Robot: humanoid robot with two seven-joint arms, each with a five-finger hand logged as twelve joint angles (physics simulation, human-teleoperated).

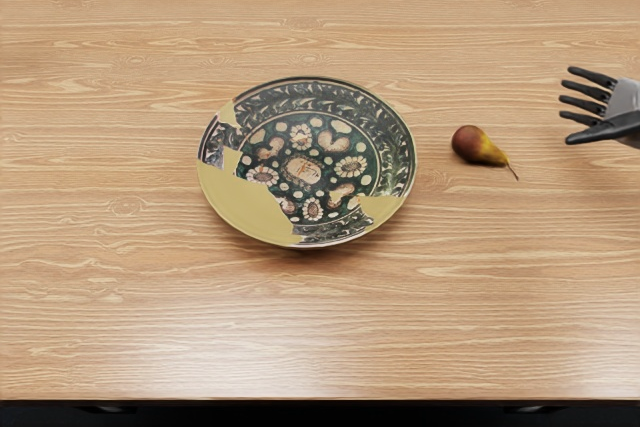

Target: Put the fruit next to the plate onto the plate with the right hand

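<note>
The pear point(478, 147) lies on the table point(120, 327) just to the right of the plate point(400, 152), apart from its rim and not yet on it; its long axis runs roughly left to right, the fat reddish end toward the plate, the thin stem pointing right and a little toward the near edge. The right hand point(605, 107) shows at the picture's right edge, near the pear but clear of it, slightly farther back on the table; its fingers point(585, 104) are spread, point left toward the fruit, and hold nothing. The left arm is out of view, so the right hand is the only one placed to reach; I judge the coming move to be a short reach left and slightly nearer, closing across the pear's body.
</note>
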